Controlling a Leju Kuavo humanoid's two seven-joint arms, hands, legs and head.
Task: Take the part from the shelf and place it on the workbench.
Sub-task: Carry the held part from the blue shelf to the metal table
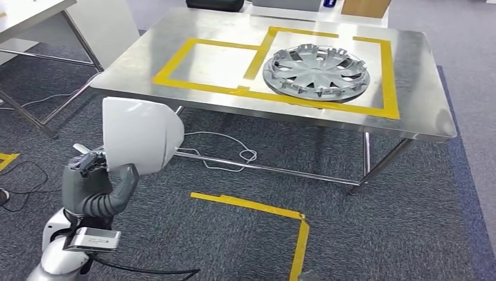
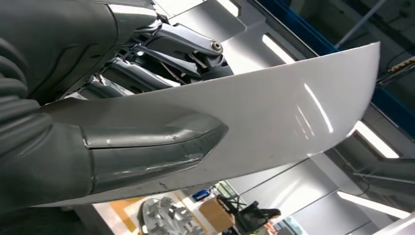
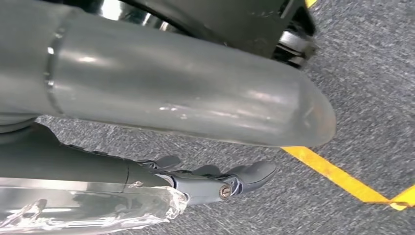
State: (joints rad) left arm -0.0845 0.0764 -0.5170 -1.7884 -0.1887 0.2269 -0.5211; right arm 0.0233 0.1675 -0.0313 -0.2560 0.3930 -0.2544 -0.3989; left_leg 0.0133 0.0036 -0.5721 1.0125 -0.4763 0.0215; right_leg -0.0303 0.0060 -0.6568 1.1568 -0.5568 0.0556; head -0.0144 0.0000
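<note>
White, glossy and curved, the plastic panel part (image 1: 140, 134) is clamped in my left hand (image 1: 96, 178), thumb (image 2: 151, 147) pressed on its face, above grey carpet (image 1: 234, 246) before the steel workbench (image 1: 175, 52). A silver wheel cover (image 1: 316, 71) lies inside yellow tape there. My right hand (image 3: 210, 181) hangs with fingers straight, holding nothing.

White panel (image 1: 140, 136): hides the fingertips of the left hand (image 1: 96, 175) in head view. Dark case (image 1: 214, 4), cardboard box (image 1: 365, 7) beyond the surface (image 1: 421, 105): cut off by frame edge.
</note>
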